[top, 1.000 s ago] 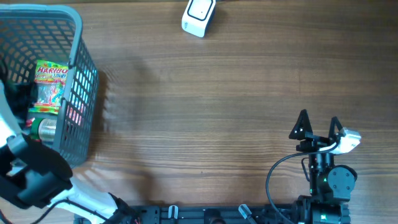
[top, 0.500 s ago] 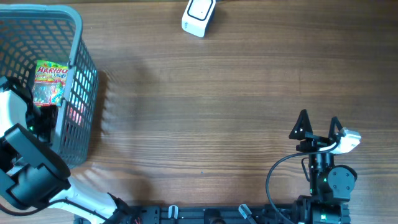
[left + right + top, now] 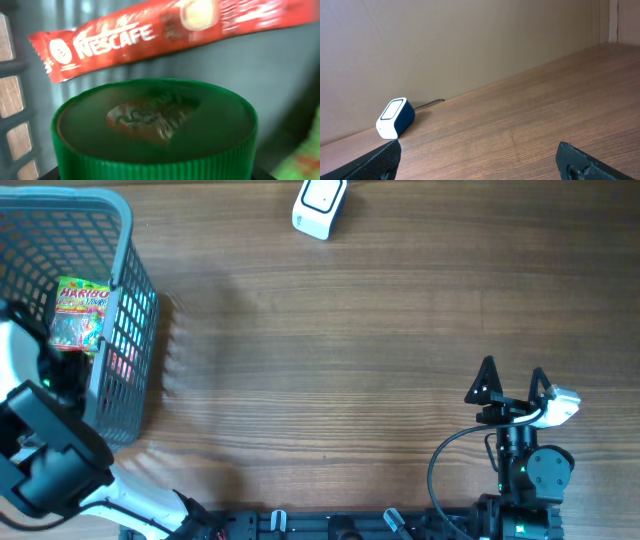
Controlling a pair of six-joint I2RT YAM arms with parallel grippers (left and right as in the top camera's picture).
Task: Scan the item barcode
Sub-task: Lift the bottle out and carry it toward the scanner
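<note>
In the left wrist view a green cap (image 3: 155,127) fills the frame. It is round and glossy, with a ribbed edge and a raised emblem on top. Behind it a red foil sachet (image 3: 165,30) lies slanted on the smooth grey basket floor.

From overhead, the cap's item sits deep in the grey lattice basket (image 3: 135,300) at the table's (image 3: 330,360) left edge, hidden under the left arm (image 3: 45,450). A crinkly sweets bag (image 3: 80,312) lies beside it.

The left gripper (image 3: 70,373) is a dark shape inside the basket. Its fingers are closed on the green-capped item.

The right gripper (image 3: 512,383) stands with jaws wide apart, holding nothing, near the front right edge.

The rounded white scanner (image 3: 321,207) lies at the far edge, with bare woodgrain between it and both arms.
</note>
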